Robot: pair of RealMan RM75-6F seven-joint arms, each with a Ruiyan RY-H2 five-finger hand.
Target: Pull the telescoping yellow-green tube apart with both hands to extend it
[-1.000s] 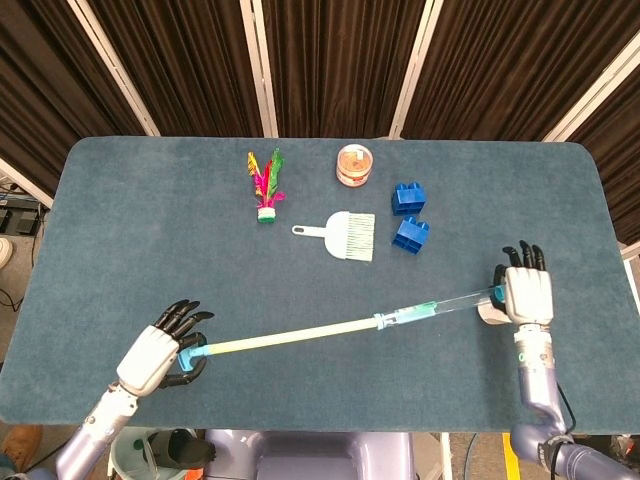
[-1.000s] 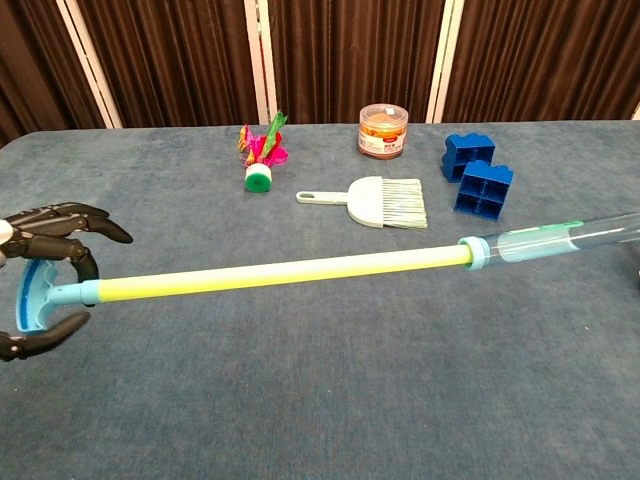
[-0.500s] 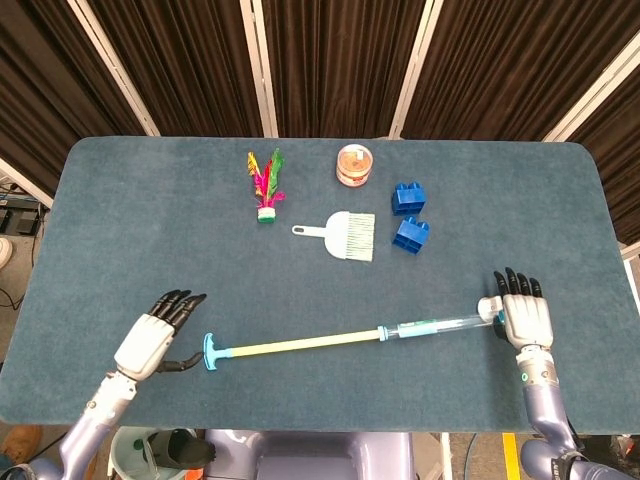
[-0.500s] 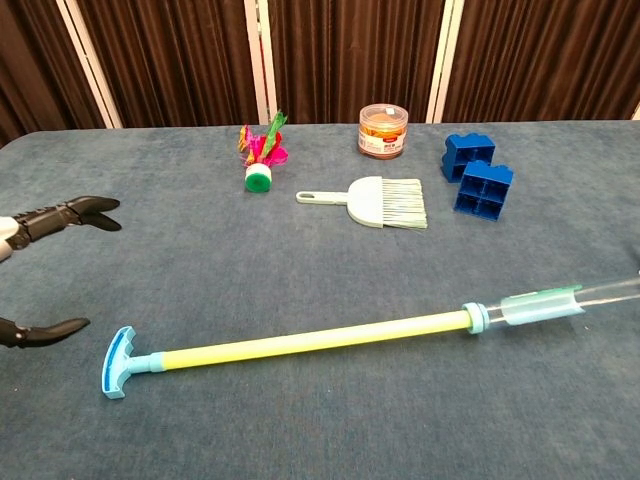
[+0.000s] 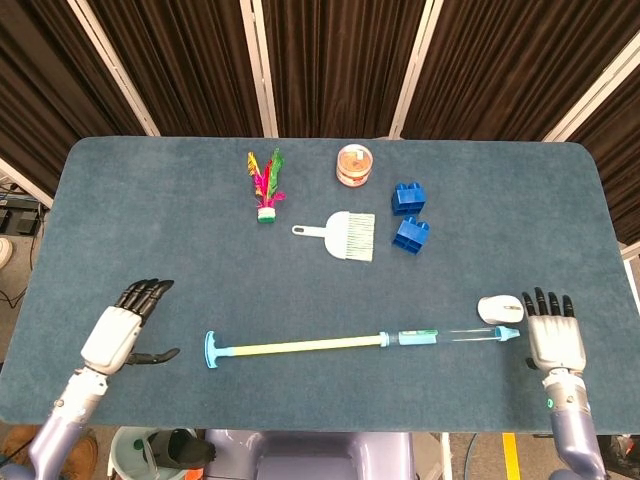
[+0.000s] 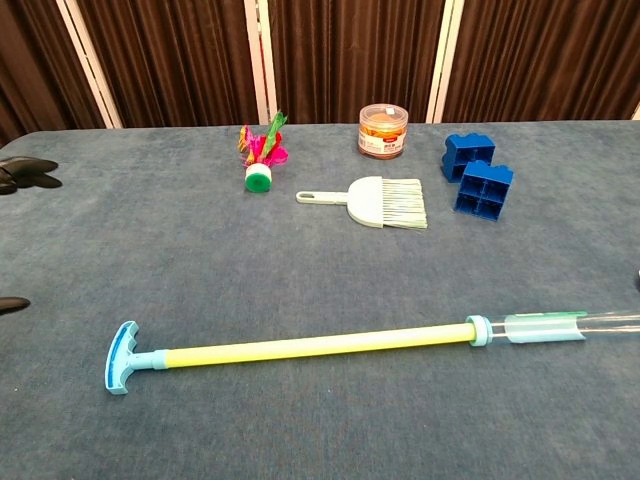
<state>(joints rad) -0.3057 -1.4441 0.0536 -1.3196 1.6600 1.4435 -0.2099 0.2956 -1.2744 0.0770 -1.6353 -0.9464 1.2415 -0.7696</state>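
left robot hand (image 5: pixel 118 330) open, apart | tube (image 5: pixel 300 345) extended, near front edge

table: matt dark-teal cloth-covered table (image 6: pixel 300 270), napped
tube: smooth yellow-green plastic telescoping tube (image 6: pixel 300 347), blue T-handle, clear glossy sleeve
blocks: glossy blue plastic building blocks (image 6: pixel 478 172)
brush: pale green plastic hand brush (image 6: pixel 375 200)
shuttlecock: pink-and-green feathered shuttlecock (image 6: pixel 262 150)

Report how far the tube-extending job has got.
Done, by the look of it: the yellow-green tube lies stretched out on the table, its clear outer section drawn far from the T-handle. In hand: nothing; the left hand and right hand are open, off it. Left: nothing apparent.
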